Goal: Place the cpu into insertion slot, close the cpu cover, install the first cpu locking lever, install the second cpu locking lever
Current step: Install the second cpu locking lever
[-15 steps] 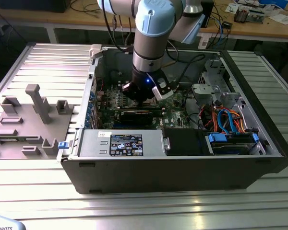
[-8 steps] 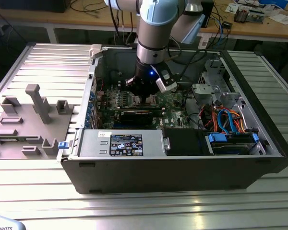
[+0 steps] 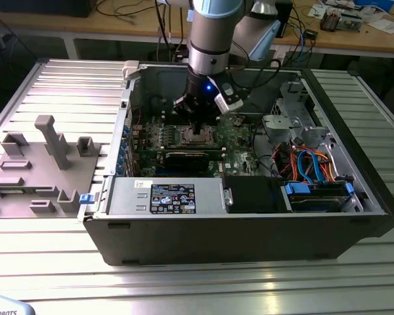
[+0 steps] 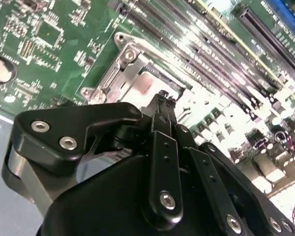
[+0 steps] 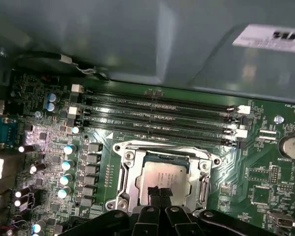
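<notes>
Pressing together over the cpu (image 5: 163, 178), jaws hiding its near edge.

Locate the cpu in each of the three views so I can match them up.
Exterior view: cpu sits mid-motherboard inside the open case, directly under the gripper.
First wrist view: silvery square in the insertion slot, just beyond the fingertips.
Second wrist view: a pale patch inside the metal frame, past the fingertips.
Shared landmark: the long memory slots beside the socket.

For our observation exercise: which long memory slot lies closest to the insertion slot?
The memory slot right beside the insertion slot, farthest from the case wall.
</notes>
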`<state>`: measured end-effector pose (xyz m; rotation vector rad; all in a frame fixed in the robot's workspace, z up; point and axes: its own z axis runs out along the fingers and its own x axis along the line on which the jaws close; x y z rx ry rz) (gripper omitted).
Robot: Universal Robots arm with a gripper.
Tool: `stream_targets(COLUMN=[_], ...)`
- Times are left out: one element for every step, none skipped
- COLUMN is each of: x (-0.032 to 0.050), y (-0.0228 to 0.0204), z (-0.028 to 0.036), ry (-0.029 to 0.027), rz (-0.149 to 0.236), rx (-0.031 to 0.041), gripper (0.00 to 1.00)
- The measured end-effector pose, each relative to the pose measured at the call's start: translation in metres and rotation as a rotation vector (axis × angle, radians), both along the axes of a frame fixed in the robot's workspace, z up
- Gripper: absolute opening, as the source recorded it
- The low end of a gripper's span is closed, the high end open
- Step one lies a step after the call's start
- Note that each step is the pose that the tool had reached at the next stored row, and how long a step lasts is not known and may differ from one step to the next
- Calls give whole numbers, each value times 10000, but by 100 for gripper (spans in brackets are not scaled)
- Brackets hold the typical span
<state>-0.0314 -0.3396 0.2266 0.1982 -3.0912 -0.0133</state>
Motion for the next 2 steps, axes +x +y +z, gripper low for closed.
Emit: stream_targets(x=[1,1], y=[37,43], z=[146,240], ry=[0,1], rz=[0,0], rx=[-124,-174], gripper=[11,11])
